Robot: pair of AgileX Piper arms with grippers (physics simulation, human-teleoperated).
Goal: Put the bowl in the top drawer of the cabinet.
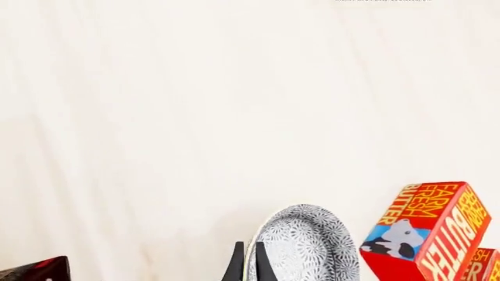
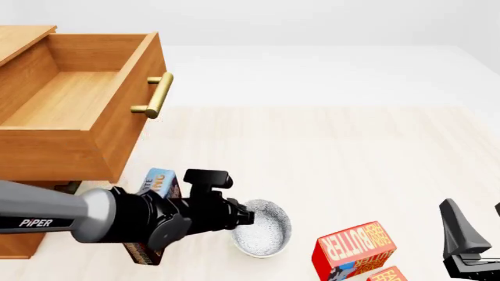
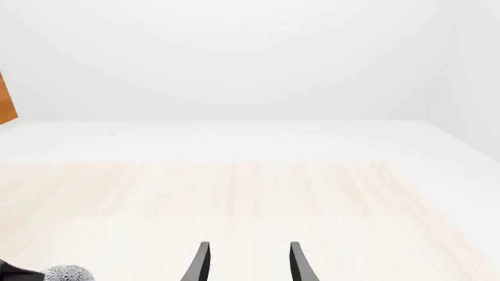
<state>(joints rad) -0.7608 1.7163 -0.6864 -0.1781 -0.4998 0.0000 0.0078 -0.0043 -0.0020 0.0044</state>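
The bowl point(image 2: 264, 233), white with a fine dark floral pattern, is at the near middle of the table. My left gripper point(image 2: 248, 217) is shut on its left rim. In the left wrist view the fingers point(image 1: 237, 264) pinch the rim of the bowl point(image 1: 308, 243). Whether the bowl rests on the table or hangs just above it I cannot tell. The cabinet point(image 2: 23, 36) stands at the far left, its top drawer point(image 2: 70, 99) pulled open and empty, brass handle point(image 2: 156, 95) facing right. My right gripper point(image 2: 476, 228) is open at the near right, holding nothing; its fingers point(image 3: 200, 263) point over bare table.
A red butter box point(image 2: 352, 249) lies just right of the bowl, with a second one point(image 2: 387, 275) at the front edge. A blue box point(image 2: 160, 182) and a dark box point(image 2: 144, 256) sit behind and under the left arm, beside the cabinet's lower front.
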